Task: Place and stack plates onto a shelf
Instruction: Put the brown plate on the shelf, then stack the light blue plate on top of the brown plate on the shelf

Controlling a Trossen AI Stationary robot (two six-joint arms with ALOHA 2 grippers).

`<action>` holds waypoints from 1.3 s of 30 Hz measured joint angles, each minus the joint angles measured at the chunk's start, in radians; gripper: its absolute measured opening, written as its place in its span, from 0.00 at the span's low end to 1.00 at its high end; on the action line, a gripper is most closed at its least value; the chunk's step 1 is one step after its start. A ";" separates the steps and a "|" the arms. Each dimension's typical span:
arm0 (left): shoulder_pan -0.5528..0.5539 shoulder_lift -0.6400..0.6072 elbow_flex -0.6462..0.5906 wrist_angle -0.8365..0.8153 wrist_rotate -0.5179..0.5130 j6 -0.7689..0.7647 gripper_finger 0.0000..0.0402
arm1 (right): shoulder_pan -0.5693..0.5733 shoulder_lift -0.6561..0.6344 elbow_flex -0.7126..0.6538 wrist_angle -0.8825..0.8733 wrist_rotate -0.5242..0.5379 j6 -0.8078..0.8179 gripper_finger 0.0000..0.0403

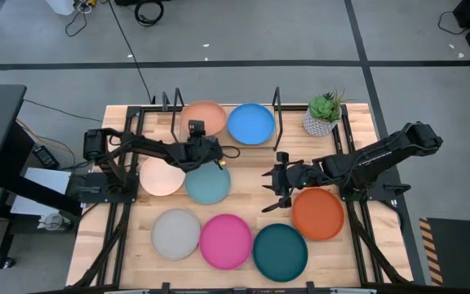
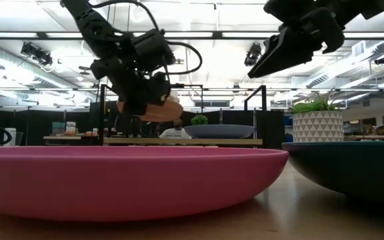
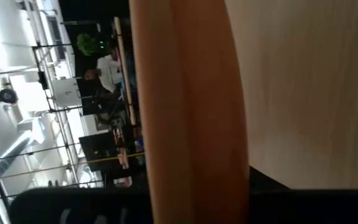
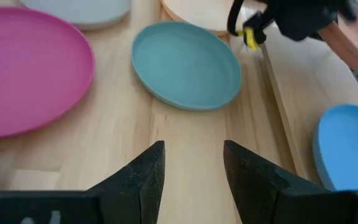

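1. The tan plate [image 1: 203,117] is clamped at its rim by the left gripper [image 1: 196,139] over the shelf [image 1: 223,145]; only the low view shows it lifted clear of the board.
2. The shelf holds the blue plate [image 1: 250,123], just beside the tan one.
3. On the table [image 1: 357,253] lie the peach plate [image 1: 161,176], light blue plate [image 1: 208,183], grey plate [image 1: 175,233], magenta plate [image 1: 225,241], dark teal plate [image 1: 280,251] and orange plate [image 1: 317,213].
4. The right gripper [image 1: 272,189] hangs above the table between the light blue and orange plates, fingers apart and empty, as the right wrist view shows.
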 joint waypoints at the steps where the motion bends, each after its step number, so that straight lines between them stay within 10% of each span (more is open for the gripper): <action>1: 0.000 0.001 0.017 -0.040 0.015 -0.035 0.13 | 0.000 0.000 0.000 0.003 -0.009 -0.001 0.42; 14: -0.008 0.000 0.091 -0.302 0.310 -0.300 0.34 | 0.003 0.000 0.000 0.012 -0.038 0.002 0.42; 33: -0.007 -0.040 0.167 -0.438 0.611 -0.389 0.36 | 0.003 0.000 0.000 0.026 -0.056 -0.004 0.42; 39: -0.117 -0.084 0.184 -0.510 0.901 -0.510 0.36 | 0.003 0.000 -0.058 0.116 -0.056 -0.014 0.42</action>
